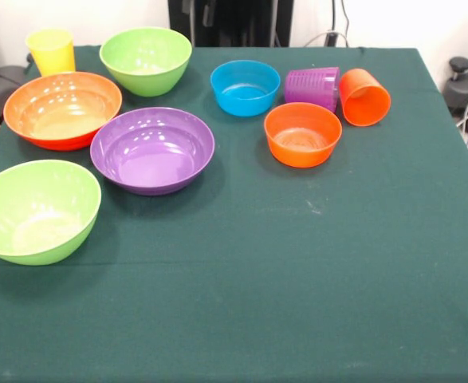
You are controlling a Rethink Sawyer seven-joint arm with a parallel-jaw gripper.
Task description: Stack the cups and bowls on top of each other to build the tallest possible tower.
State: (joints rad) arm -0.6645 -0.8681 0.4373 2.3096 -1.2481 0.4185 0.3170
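Nine pieces are sitting unstacked across the frame's upper half: six bowls (152, 150), three cups (364, 96). No gripper is showing; stacking is probably starting with a large bowl.

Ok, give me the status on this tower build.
Done: nothing is stacked. The bowls all sit singly on the green cloth: large orange bowl, purple bowl, two lime bowls, blue bowl and small orange bowl. In hand: nothing; no arm shows. Left: everything. The yellow cup stands upright; the purple cup and orange cup lie tipped over.
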